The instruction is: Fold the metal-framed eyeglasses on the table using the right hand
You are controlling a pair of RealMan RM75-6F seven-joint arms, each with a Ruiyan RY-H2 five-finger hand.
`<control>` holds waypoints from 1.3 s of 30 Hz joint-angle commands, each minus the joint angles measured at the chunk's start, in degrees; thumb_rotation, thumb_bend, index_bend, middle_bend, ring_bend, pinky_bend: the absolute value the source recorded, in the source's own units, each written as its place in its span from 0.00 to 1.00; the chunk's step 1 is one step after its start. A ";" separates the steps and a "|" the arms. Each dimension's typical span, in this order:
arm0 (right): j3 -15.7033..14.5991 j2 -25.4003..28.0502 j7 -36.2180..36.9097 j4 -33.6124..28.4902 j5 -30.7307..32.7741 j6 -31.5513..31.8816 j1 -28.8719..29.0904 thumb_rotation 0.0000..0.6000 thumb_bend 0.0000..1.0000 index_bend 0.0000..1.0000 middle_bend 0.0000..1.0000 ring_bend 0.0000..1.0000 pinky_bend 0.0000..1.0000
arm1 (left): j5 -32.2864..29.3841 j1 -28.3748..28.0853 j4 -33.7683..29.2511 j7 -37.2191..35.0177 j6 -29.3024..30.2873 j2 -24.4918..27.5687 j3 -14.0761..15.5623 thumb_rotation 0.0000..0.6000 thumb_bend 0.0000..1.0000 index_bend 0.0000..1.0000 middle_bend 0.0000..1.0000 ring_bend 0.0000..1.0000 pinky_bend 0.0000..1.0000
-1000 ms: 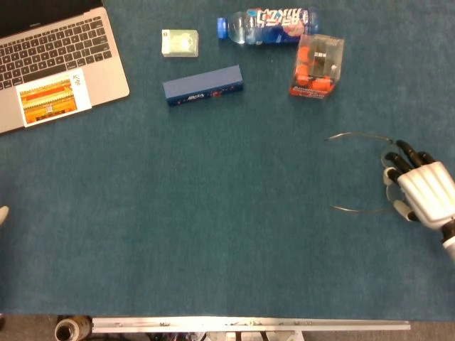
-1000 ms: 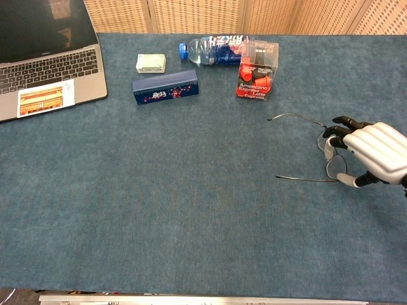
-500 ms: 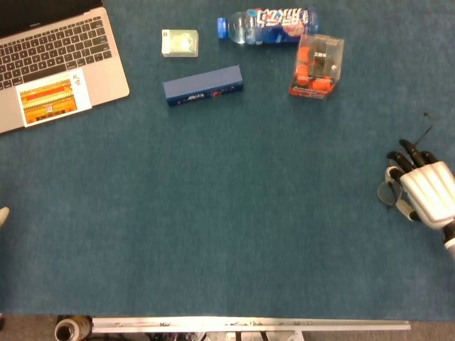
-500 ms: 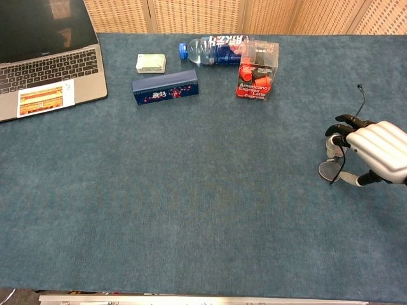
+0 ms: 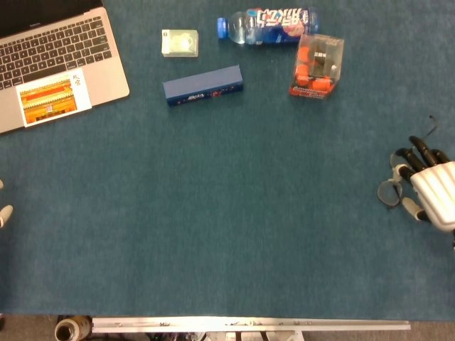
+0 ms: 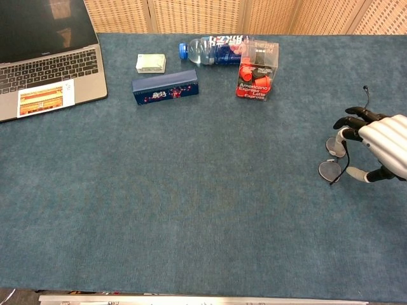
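Note:
The metal-framed eyeglasses (image 6: 330, 169) are at the table's right edge, let go by my right hand (image 6: 381, 145). The dark fingers curl over the frame near the lenses. Both round lenses (image 5: 389, 192) stick out to the left of the hand. One thin temple rises behind the fingers, its tip (image 6: 365, 89) pointing toward the far side; the other temple is folded across by the lenses. In the head view my right hand (image 5: 432, 190) is cut off by the frame's right edge. Only pale fingertips (image 5: 5, 212) of my left hand show at the far left edge.
A laptop (image 5: 50, 57) sits at the back left. Along the back lie a small pale box (image 5: 179, 42), a long blue box (image 5: 202, 85), a lying bottle (image 5: 269, 25) and a clear box of orange capsules (image 5: 317, 65).
A second ago the glasses lay open with both temples stretching left. The hand has since turned them, the temples swinging away from the table's middle, and shifted slightly right.

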 commanded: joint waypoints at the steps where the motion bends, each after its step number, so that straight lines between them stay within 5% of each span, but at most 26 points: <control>1: -0.03 0.76 0.26 -0.81 -0.26 1.00 -0.57 1.00 0.20 0.46 0.25 0.09 0.29 | 0.04 -0.14 -0.41 0.43 0.01 0.20 -0.07 1.00 0.16 0.49 0.36 0.24 0.51; 19: 2.03 4.39 3.35 -5.15 -3.69 9.25 -3.12 1.00 0.20 0.46 0.25 0.09 0.29 | -0.06 -0.70 -3.46 3.44 0.20 1.52 -0.34 1.00 0.16 0.49 0.36 0.24 0.51; 39: 4.22 3.88 15.56 -9.06 -9.87 12.42 -1.30 1.00 0.15 0.45 0.25 0.09 0.29 | -0.37 -0.54 -3.74 3.23 0.59 1.69 -0.29 1.00 0.16 0.49 0.36 0.24 0.51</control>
